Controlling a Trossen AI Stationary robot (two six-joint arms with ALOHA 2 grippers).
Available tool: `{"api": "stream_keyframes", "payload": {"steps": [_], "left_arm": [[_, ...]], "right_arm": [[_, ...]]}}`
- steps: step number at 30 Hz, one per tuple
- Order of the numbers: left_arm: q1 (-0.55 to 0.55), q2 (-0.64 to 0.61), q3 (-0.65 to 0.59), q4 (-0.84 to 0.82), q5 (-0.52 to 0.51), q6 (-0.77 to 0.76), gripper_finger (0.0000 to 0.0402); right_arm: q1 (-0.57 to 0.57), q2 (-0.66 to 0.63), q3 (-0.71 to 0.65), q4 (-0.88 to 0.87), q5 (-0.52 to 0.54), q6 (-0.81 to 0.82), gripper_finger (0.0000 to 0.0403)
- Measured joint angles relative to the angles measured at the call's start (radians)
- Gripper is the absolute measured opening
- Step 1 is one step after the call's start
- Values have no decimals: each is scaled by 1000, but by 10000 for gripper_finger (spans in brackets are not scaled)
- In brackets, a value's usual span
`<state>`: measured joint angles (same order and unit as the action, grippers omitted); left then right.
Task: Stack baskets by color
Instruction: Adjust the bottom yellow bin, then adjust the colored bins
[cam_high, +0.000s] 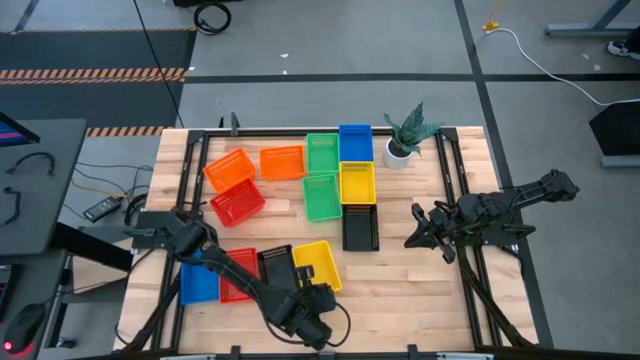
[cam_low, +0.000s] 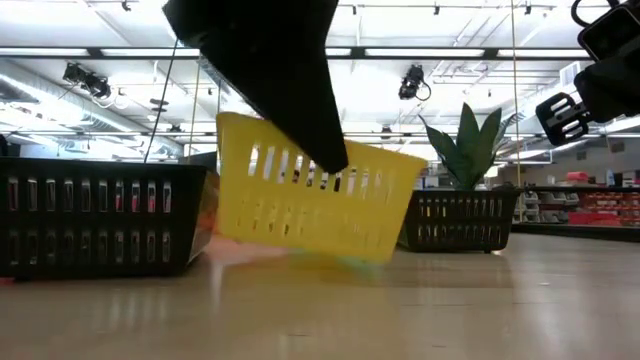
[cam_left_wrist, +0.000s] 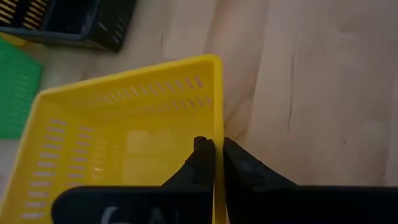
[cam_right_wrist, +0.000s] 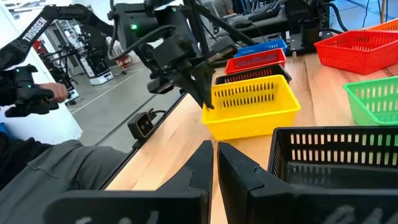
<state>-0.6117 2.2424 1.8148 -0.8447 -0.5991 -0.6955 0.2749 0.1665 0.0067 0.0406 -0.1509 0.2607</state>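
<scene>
A yellow basket (cam_high: 318, 264) stands near the table's front edge, with a black basket (cam_high: 277, 264), a red one (cam_high: 238, 274) and a blue one (cam_high: 198, 283) in a row to its left. My left gripper (cam_left_wrist: 216, 149) is shut on the yellow basket's wall, and the basket sits tilted (cam_low: 310, 200). More baskets lie farther back: two orange (cam_high: 229, 168) (cam_high: 282, 162), red (cam_high: 238, 203), two green (cam_high: 322, 152) (cam_high: 320, 196), blue (cam_high: 355, 141), yellow (cam_high: 357, 183) and black (cam_high: 360, 229). My right gripper (cam_right_wrist: 216, 152) waits shut at the table's right side, touching nothing. My left gripper has the yellow basket's front wall (cam_left_wrist: 217, 118) near its right-hand corner, one finger (cam_left_wrist: 202, 149) inside the basket and one outside. The fingers slant down from the table's near side. The basket hangs tilted (cam_low: 300, 190); whether its low edge touches the table, I cannot tell.
A green plant in a white pot (cam_high: 404, 138) stands at the back right. A black frame (cam_high: 450, 180) rims the table. Bare wood (cam_high: 400, 290) lies to the right of the yellow basket, in front of the right arm.
</scene>
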Motion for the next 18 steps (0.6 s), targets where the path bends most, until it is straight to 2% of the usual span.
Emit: {"api": "stream_keyframes", "payload": {"steps": [8,18], "left_arm": [[-10,1,-40,2,-14,-41,53],[-47,-6,-41,-122,17,-218,118]], "right_arm": [[0,0,0,0,0,2,29],[0,0,0,0,0,2,29]]}}
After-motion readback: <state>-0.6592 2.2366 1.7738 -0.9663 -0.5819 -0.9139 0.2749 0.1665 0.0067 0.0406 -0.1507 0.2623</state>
